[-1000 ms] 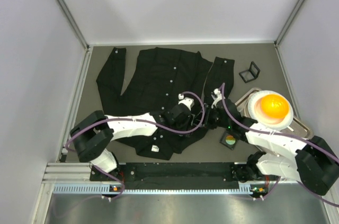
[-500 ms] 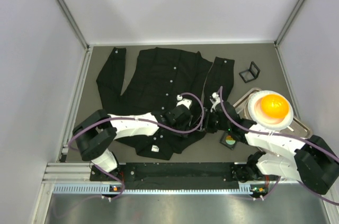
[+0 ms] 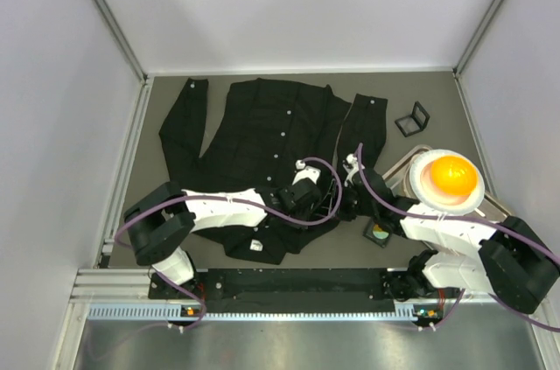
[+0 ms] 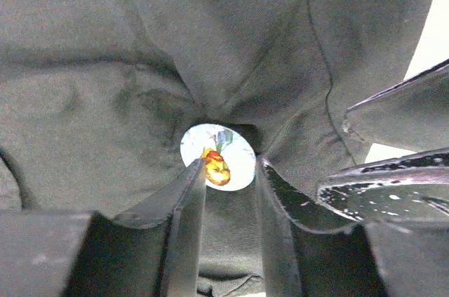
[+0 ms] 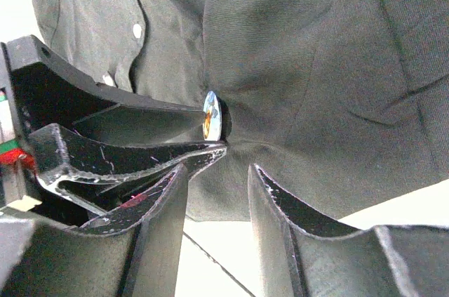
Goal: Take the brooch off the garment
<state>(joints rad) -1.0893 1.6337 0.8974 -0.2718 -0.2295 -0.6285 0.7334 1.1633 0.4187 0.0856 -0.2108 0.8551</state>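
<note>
Left wrist view: round brooch (image 4: 223, 153) pinned where the shirt (image 4: 105, 65) puckers near its lower front edge, left gripper (image 4: 230, 163) jaws bracketing it rim to rim, firm grasp unconfirmable; right gripper (image 5: 238, 160) jaws parted against the shirt, likely bracing, hold unclear.

Matt black woven cloth on garment (image 4: 105, 65). Smooth glossy face on brooch (image 4: 235, 149). Scuffed black plastic: left claw (image 4: 231, 170), right claw (image 5: 219, 169). Matt grey surface (image 3: 437, 94).

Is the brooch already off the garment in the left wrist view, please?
No, the brooch sits against the garment, whose dark cloth puckers tightly around it.
</note>
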